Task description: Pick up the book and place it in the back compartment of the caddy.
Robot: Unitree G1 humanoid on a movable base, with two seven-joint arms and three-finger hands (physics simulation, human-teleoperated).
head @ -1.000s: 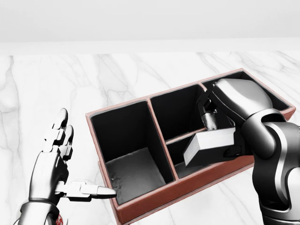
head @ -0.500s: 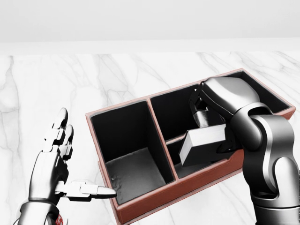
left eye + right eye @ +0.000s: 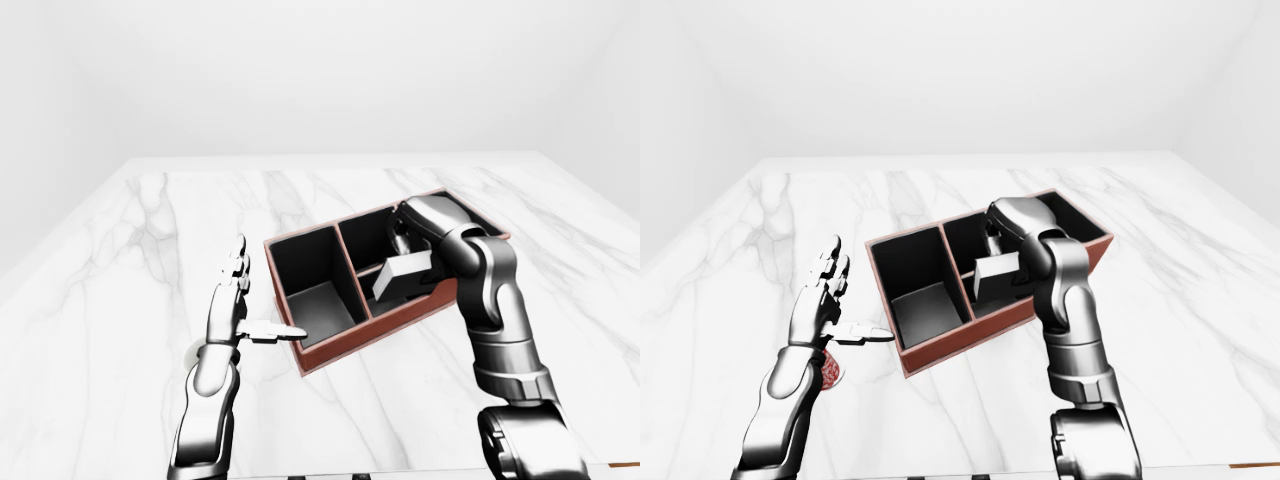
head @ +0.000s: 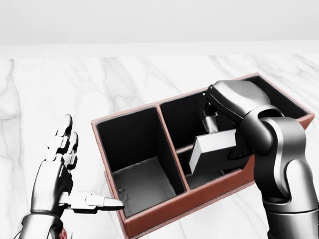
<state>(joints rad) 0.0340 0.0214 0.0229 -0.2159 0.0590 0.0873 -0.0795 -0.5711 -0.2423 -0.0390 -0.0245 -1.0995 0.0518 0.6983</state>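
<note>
The right hand (image 4: 227, 127) is gripping the book (image 4: 213, 152) over the caddy (image 4: 144, 219); the left hand (image 4: 62, 172) is hanging open.

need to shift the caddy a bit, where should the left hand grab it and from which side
Probably the caddy's left end wall, approached from the head view's left. That red rim is bare and upright, beside the empty large compartment, and the open left hand already stands next to it. The right hand and book crowd the other end.
</note>
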